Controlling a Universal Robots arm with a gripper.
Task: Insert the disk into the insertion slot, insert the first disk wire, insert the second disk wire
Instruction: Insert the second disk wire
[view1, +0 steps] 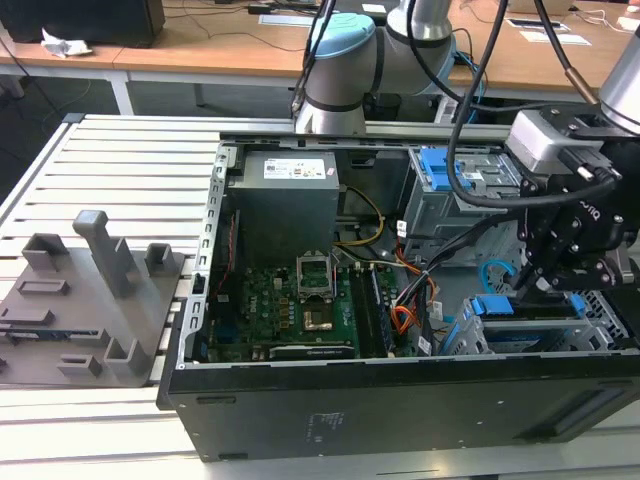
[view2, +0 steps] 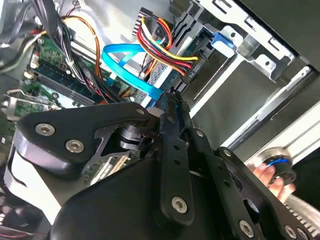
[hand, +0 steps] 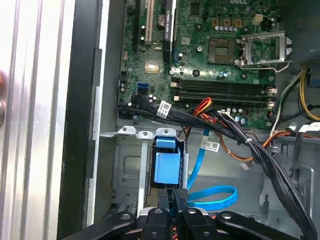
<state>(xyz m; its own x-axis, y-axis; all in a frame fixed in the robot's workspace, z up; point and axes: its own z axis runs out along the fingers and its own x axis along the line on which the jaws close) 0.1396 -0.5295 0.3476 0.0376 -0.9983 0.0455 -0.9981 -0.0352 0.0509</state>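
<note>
In the exterior view: on a ribbed silver aluminium table (view1: 120, 150), an open black computer case (view1: 400, 410) with a green motherboard (view1: 290, 310) inside. Beside the case, toward the exterior view's left, a grey plastic fixture with upright posts (view1: 95, 300). Behind, wooden desks (view1: 200, 45) and the grey-and-blue robot arm (view1: 340, 70). Over the case's corner at the exterior view's right, the black gripper (view1: 540, 280), just above the disk in its bright blue plastic carrier (view1: 495, 307). Already seated in the light grey perforated sheet-metal insertion slot (view1: 600, 305). Further back, a taller grey metal cage with a blue clip (view1: 440, 170).

In the second wrist view: gripper (view2: 172, 100) with fingers (view2: 175, 145) drawn close together, tips right at a flat blue ribbon cable (view2: 127, 65) and a black plug on a red-yellow-black wire bundle (view2: 162, 47). Something seems to be pinched between them. Tight quarters here, with metal bay walls close on one side and cables on the other. Near the table edge, a person's hand (view2: 267, 175).

In the first wrist view: gripper (hand: 173, 196) just short of the disk (hand: 166, 167), tips nearly closed with a thin gap. Disk held between the walls of the insertion slot (hand: 127, 170). Just beside it, a loop of the blue ribbon cable (hand: 215, 195) on the open grey case floor. Black cable bundle (hand: 240, 137) crossing between slot and motherboard (hand: 200, 30). Table (hand: 40, 100) along the case's outer wall.
</note>
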